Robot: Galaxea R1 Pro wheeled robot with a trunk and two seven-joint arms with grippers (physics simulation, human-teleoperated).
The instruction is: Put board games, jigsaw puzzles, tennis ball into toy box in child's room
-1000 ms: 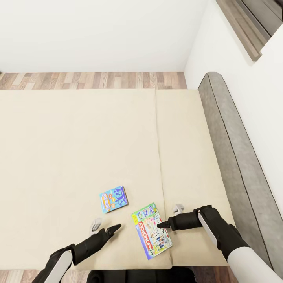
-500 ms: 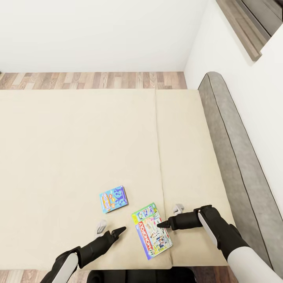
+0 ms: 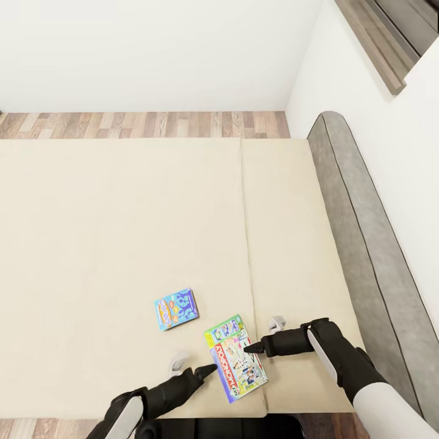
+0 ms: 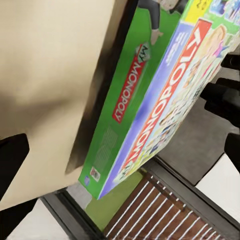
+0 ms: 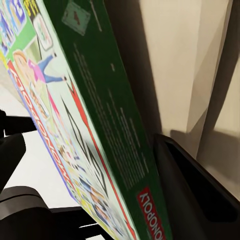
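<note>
Sliding in along the near edge of the bed (image 3: pixel 122 231), the left gripper (image 3: pixel 207 369) has travelled from well short of the white-green board game (image 3: pixel 236 358) a second ago to right at its left side now, tip just beside the box's edge. Whether those left fingers are spread or closed, you cannot tell from the head view; in the left wrist view one dark finger (image 4: pixel 12 160) sits at the frame's margin while the Monopoly box (image 4: pixel 160 95) looms close, its green side wall and printed lid facing the camera. Left of that box and a little farther from the near edge lies the blue board game (image 3: pixel 177 308), flat on the beige mattress, apart from both arms. On to the right: the white-green box lies flat near the bed's near edge, just left of the mattress seam. The right gripper (image 3: pixel 253 348) hasn't budged, its tip resting over the box's right edge; its finger opening cannot be judged either. From the right wrist view the box's green side (image 5: pixel 105 100) runs close past the camera. Far right, the grey headboard (image 3: pixel 366 244) runs along the white wall (image 3: pixel 152 49).
</note>
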